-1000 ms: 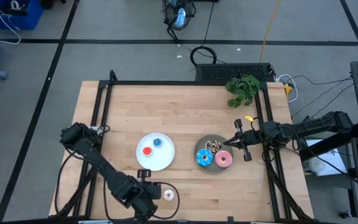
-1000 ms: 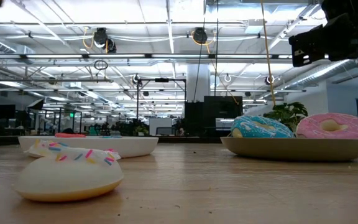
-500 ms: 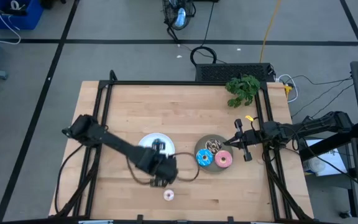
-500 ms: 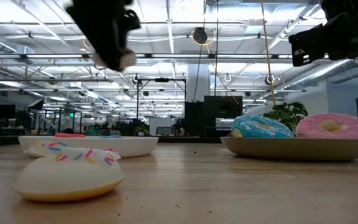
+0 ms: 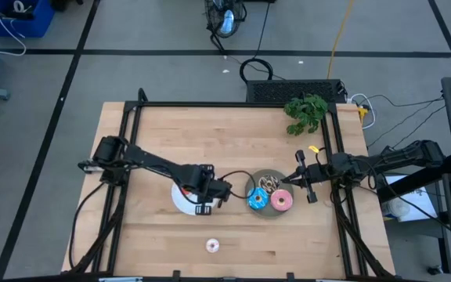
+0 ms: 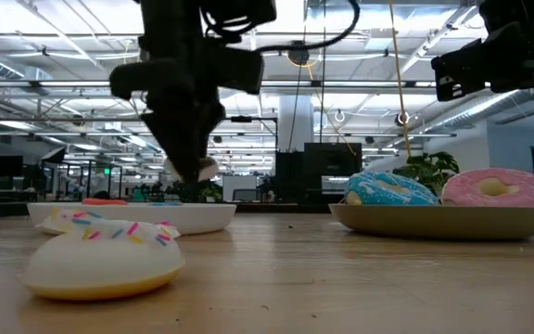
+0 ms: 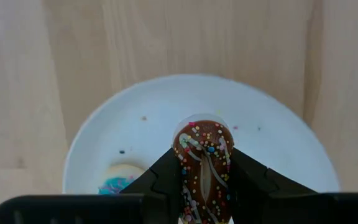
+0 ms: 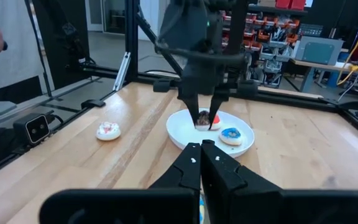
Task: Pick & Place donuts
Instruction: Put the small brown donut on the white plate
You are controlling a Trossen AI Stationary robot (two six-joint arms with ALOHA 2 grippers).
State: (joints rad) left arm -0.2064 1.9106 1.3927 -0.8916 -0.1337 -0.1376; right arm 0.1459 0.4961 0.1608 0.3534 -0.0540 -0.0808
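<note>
The left pincer (image 7: 202, 180), grasping the mini brown donut (image 7: 202, 167), has swung in over the white plate (image 7: 278, 134) directly beneath it, so release seems next.

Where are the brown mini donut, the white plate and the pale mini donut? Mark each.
brown mini donut (image 7: 202, 165), left wrist view, sprinkled top.
white plate (image 7: 272, 134), left wrist view, bare inner surface.
pale mini donut (image 5: 213, 246), high view, its middle.

Two dark fingers (image 7: 160, 180) pinch a brown sprinkled mini donut (image 7: 202, 165) on edge above a white plate (image 7: 278, 143); a blue mini donut (image 7: 118, 179) lies on it.
</note>
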